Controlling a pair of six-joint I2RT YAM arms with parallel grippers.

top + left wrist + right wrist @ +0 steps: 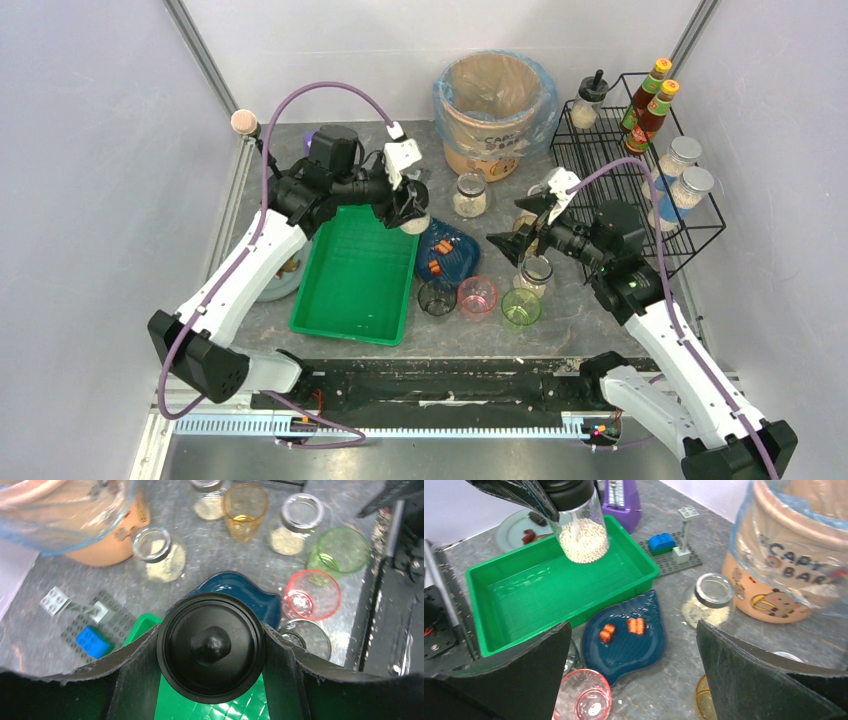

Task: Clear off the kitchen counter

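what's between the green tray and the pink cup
A dark see-through cup stands between the green tray and the pink cup, the blue plate just beyond it. The top view shows it best.

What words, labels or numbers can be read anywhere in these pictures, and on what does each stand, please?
"CAPY" above "BARA": printed on the side of the tan bin lined with a clear bag.
Labels on the two sauce bottles in the wire rack: too small to read.
No other legible text shows.
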